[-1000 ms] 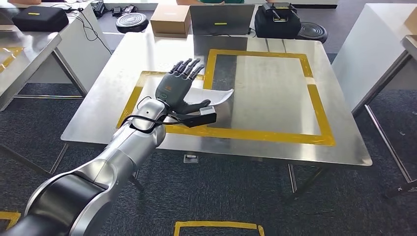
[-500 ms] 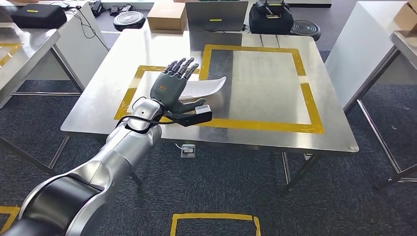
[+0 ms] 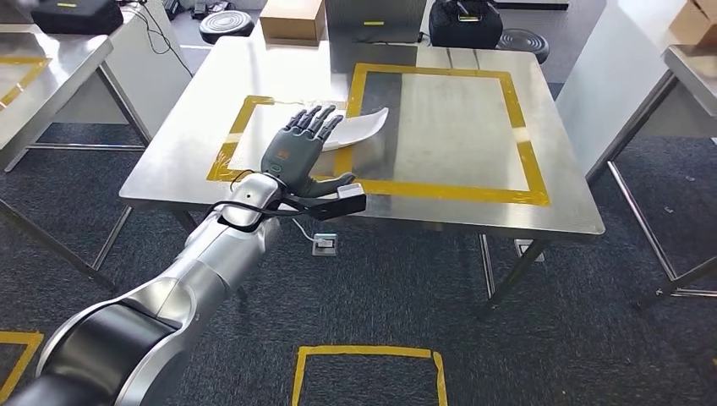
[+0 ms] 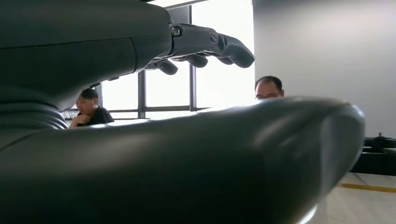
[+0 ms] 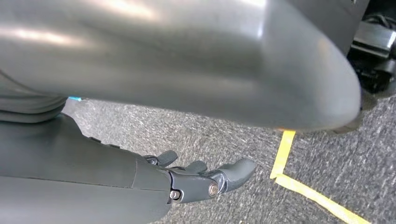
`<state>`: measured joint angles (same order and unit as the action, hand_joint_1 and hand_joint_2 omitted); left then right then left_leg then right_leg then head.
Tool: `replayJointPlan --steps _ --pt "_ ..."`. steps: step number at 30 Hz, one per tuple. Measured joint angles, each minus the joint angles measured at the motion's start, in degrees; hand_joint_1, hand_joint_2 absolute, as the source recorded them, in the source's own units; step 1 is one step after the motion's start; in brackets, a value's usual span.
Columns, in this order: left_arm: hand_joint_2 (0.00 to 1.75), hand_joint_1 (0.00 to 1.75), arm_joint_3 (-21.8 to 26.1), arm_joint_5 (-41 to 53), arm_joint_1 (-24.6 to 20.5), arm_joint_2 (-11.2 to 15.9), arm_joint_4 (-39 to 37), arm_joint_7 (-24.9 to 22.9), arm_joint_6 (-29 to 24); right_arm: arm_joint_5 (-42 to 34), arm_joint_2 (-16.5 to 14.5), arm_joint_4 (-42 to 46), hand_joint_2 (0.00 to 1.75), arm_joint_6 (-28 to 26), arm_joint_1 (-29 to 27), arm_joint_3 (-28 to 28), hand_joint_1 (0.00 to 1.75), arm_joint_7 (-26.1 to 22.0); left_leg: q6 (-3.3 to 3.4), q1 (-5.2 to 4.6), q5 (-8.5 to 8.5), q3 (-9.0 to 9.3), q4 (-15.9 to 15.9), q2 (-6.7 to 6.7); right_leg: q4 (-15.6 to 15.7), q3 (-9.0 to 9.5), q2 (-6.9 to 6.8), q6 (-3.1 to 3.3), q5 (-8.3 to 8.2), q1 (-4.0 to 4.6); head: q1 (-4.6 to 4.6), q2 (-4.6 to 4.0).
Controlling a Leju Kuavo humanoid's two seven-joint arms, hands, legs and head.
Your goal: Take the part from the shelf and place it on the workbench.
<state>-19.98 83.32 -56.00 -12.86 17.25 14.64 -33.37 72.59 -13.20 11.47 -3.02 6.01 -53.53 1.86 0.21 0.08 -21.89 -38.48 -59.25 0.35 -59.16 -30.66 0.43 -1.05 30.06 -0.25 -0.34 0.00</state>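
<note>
Over workbench [image 3: 558,203] near edge, left hand [image 3: 298,154] empty, white part [image 3: 362,128] on workbench.

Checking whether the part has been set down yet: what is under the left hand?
Under the left hand the white part lies on the workbench. The hand covers its near end.

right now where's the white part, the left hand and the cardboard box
white part [image 3: 365,128], head view, on its bare curved end past the fingers
left hand [image 3: 296,152], head view, on the grey back of the hand
cardboard box [image 3: 292,19], head view, on its top face at the table's far edge
</note>
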Motion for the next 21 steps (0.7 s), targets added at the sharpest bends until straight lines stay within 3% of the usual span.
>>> replayJointPlan --steps 2,3,6,7,8,9,11,13,14,17,18,19,21 --pt "0.0 0.0 0.0 0.0 0.0 0.1 0.0 0.0 0.1 0.0 0.0 0.0 0.0 0.0 0.0 0.0 0.0 0.0 -0.73 0.13 0.07 -0.3 -0.1 -0.08 0.3 -0.52 -0.11 0.95 -0.92 -0.12 0.02 0.0" --pt "0.0 0.0 0.0 0.0 0.0 0.1 -0.1 0.1 0.2 -0.1 0.0 0.0 0.0 0.0 0.0 0.0 0.0 0.0 -1.07 0.2 -1.22 -0.83 -1.1 -0.15 0.5 -0.89 -0.18 1.38 -1.54 -0.23 -0.04 0.0" --pt "0.0 0.0 0.0 0.0 0.1 0.3 -0.1 0.3 0.3 -0.2 0.0 0.0 0.0 0.0 0.0 0.0 0.0 0.0 -1.87 0.39 -8.79 -3.94 -10.4 -0.23 0.6 -2.74 -0.3 1.98 -3.29 -0.35 -0.31 0.0" --pt "0.0 0.0 0.0 0.0 0.2 0.3 -0.2 0.3 0.4 -0.2 0.0 0.0 0.0 0.0 0.0 0.0 0.0 0.0 -2.04 0.41 -10.34 -4.69 -13.8 -0.23 0.6 -3.49 -0.31 1.97 -3.83 -0.34 -0.36 0.0" --pt "0.0 0.0 0.0 0.0 0.4 0.3 -0.2 0.3 0.5 -0.2 0.0 0.0 0.0 0.0 -0.1 0.0 0.0 0.0 -2.12 0.42 -10.7 -4.68 -15.8 -0.23 0.6 -4.23 -0.31 1.91 -4.38 -0.34 -0.39 0.0" --pt "0.0 0.0 0.0 0.0 0.5 0.3 -0.2 0.2 0.6 -0.2 0.0 0.0 0.0 0.0 -0.1 0.0 0.0 0.0 -2.11 0.43 -9.97 -3.71 -16.0 -0.22 0.5 -4.95 -0.31 1.81 -4.9 -0.34 -0.43 0.0" --pt "0.0 0.0 0.0 0.0 0.6 0.3 -0.2 0.1 0.7 -0.2 0.0 0.0 0.0 0.0 -0.1 0.0 0.0 0.0 -1.86 0.44 -7.6 1.23 -10.3 -0.22 0.4 -6.11 -0.31 1.47 -5.81 -0.34 -0.52 0.0" --pt "0.0 0.0 0.0 0.0 0.6 0.3 -0.1 0.2 0.8 -0.3 0.0 0.0 0.0 0.0 -0.1 0.0 0.0 0.0 -1.3 0.3 -7.44 6.5 -3.0 -0.31 0.3 -6.79 -0.28 0.91 -6.47 -0.2 -0.55 0.0" --pt "0.0 0.0 0.0 0.0 0.6 0.2 0.0 0.2 0.8 -0.3 0.0 0.0 0.0 0.0 -0.1 0.0 0.0 0.0 -0.89 0.19 -7.93 7.77 -1.0 -0.38 0.2 -6.88 -0.28 0.54 -6.75 -0.14 -0.56 0.0" --pt "0.0 0.0 0.0 0.0 0.6 0.1 0.0 0.4 0.8 -0.5 0.0 0.0 0.0 0.0 -0.2 0.0 0.0 0.0 0.62 0.0 -7.67 7.56 -0.1 -0.35 0.3 -7.02 -0.26 -0.6 -7.36 -0.25 -0.53 0.0" --pt "0.0 0.0 0.0 0.0 0.6 0.1 0.0 0.5 0.8 -0.5 0.0 0.0 0.0 0.0 -0.2 -0.1 0.0 0.0 1.11 0.06 -7.25 7.34 0.1 -0.26 -0.5 -7.45 -0.25 -0.91 -6.71 -0.33 -0.45 0.0" --pt "0.0 0.0 0.0 0.0 0.6 0.0 0.0 0.5 0.9 -0.6 0.0 0.0 0.0 0.0 -0.2 -0.1 0.0 0.0 1.53 0.17 -6.8 7.05 0.2 -0.18 -2.4 -8.31 -0.25 -1.17 -5.28 -0.38 -0.32 0.0" --pt "0.0 0.0 0.0 0.0 0.7 -0.2 0.0 0.5 0.9 -0.6 0.0 0.0 0.0 0.0 -0.3 -0.3 0.0 0.0 1.97 0.17 -6.03 6.18 0.2 -0.11 -9.5 -11.27 -0.26 -1.6 -0.8 -0.42 0.0 0.0"
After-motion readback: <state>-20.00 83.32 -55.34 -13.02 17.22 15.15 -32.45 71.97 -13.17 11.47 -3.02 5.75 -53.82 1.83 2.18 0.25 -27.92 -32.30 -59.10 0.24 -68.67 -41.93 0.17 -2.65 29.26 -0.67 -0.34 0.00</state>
